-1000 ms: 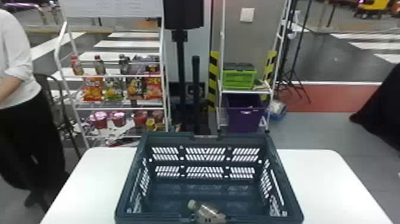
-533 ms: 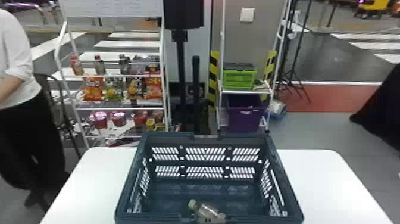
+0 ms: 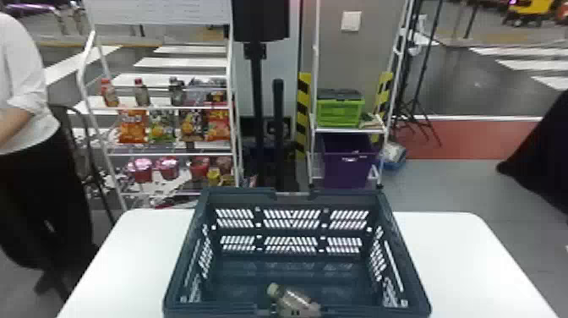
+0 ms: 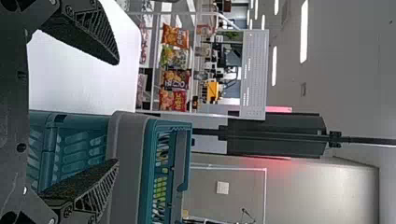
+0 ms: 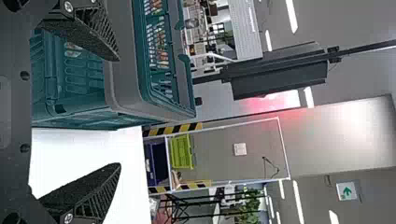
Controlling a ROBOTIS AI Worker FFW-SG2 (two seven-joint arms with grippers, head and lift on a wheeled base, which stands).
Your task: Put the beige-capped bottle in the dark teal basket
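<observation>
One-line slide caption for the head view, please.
Beige-capped bottle lying on its side in the dark teal basket on a white table, stocked shelves behind.

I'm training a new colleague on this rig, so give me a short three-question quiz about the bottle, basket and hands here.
1. True or false: the left hand and the right hand both have their fingers apart.
2. Where is the beige-capped bottle?
A) On the snack rack
B) In the basket, at its near side
C) Held in the right hand
3. Fill in the colour: the basket stands on a ____ table.

Key: 1 true; 2 B; 3 white.
</observation>
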